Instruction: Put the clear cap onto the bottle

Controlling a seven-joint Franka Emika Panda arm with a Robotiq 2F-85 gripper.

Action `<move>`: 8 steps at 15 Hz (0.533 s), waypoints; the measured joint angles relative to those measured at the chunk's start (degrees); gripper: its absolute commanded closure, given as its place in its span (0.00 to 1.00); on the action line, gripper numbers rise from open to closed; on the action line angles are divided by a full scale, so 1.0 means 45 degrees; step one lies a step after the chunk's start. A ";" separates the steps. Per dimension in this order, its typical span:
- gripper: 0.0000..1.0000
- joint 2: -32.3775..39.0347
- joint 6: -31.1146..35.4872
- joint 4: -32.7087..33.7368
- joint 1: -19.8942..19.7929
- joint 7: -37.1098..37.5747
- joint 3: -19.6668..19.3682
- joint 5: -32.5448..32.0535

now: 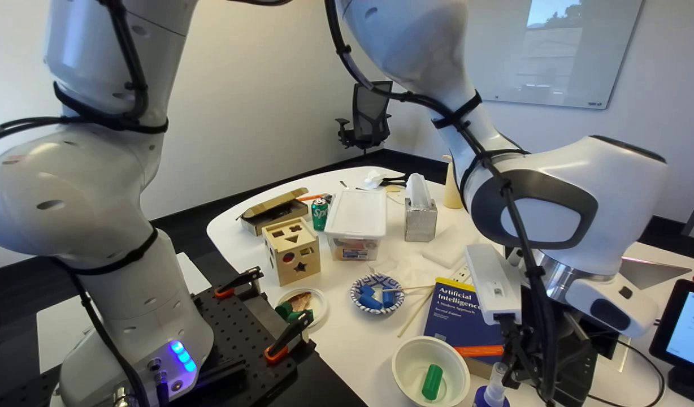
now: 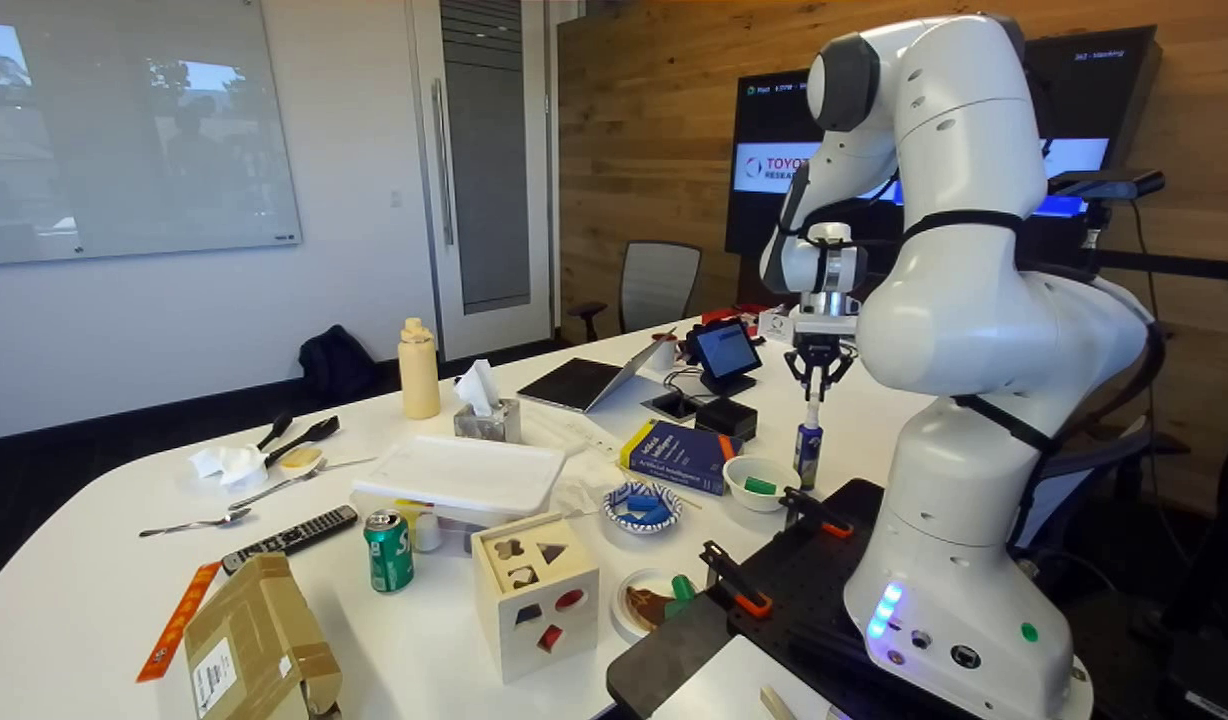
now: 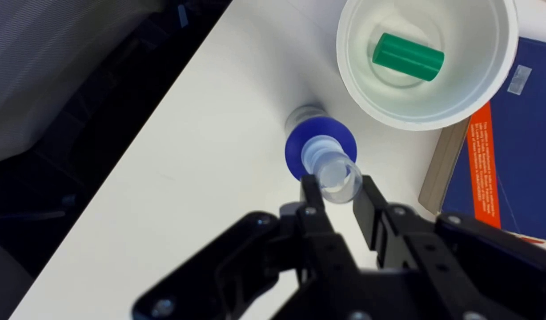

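Note:
The bottle (image 3: 295, 153) is blue with a pale nozzle and stands upright on the table beside a white bowl. It also shows in both exterior views (image 1: 491, 398) (image 2: 807, 462). My gripper (image 3: 339, 183) points down above the bottle, with its fingertips against both sides of the clear cap (image 3: 340, 191). The cap is a see-through cylinder, lined up closely with the nozzle, whose pale top shows through it. How far the cap sits down over the nozzle cannot be told. In an exterior view the gripper (image 2: 817, 385) is directly over the bottle.
The white bowl (image 3: 357, 95) holding a green cylinder (image 3: 408, 57) stands close beside the bottle. A thick blue book (image 1: 460, 316) lies beyond it. The table edge (image 3: 135, 138) runs near the bottle. A patterned bowl (image 2: 614, 515) and wooden shape box (image 2: 534, 600) stand farther away.

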 measured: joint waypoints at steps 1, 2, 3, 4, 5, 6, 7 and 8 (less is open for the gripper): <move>0.94 0.0063 -0.0038 0.0053 0.0000 0.0000 0.0017 0.0011; 0.94 0.0138 -0.0086 0.0119 0.0000 0.0000 0.0023 0.0016; 0.94 0.0226 -0.0132 0.0185 0.0000 0.0000 0.0024 0.0021; 0.94 0.0326 -0.0162 0.0257 -0.0006 0.0000 0.0024 0.0022; 0.94 0.0415 -0.0190 0.0318 -0.0016 0.0000 0.0023 0.0022; 0.94 0.0497 -0.0245 0.0396 -0.0035 0.0000 0.0023 0.0022; 0.94 0.0580 -0.0313 0.0483 -0.0071 0.0000 0.0023 0.0022; 0.94 0.0655 -0.0377 0.0566 -0.0124 0.0000 0.0024 0.0022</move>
